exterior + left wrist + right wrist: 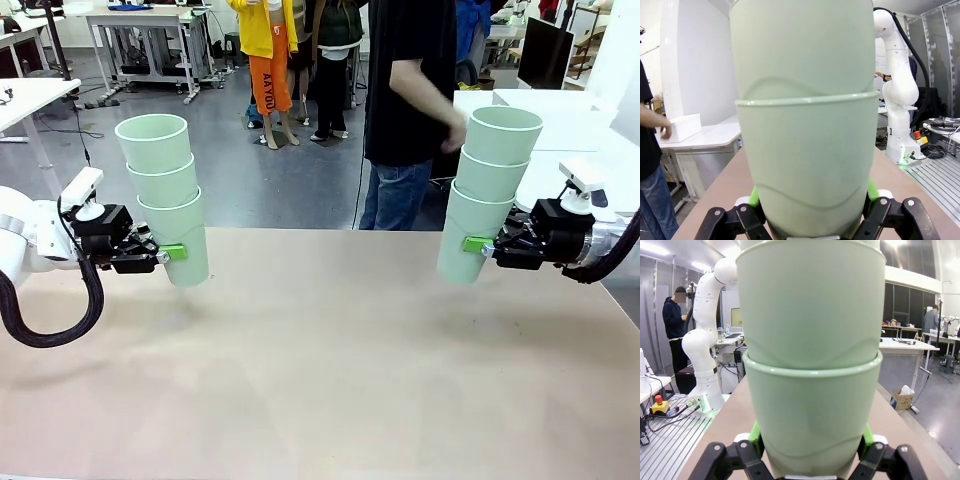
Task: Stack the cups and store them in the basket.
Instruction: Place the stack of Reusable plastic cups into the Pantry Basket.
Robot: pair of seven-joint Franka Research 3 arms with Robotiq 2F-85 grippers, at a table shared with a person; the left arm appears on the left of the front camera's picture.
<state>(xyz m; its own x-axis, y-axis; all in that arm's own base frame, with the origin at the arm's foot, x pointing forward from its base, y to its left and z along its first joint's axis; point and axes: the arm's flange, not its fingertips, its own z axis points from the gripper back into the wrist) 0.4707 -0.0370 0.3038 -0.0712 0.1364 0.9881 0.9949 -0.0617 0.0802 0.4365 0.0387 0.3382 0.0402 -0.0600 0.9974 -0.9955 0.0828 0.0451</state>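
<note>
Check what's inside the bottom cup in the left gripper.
Two more cups nest in the bottom cup, upper parts showing above its rim; its wall hides their lower parts.

Bright even overhead light, soft shadows, wide-angle wrist distortion

A tan desk (320, 380) runs across the foreground, a person (405, 90) in a black shirt and blue jeans stands at its far edge, and beyond lie grey floor (250, 190), white tables (150, 18) and a dark monitor (545, 52).
</note>
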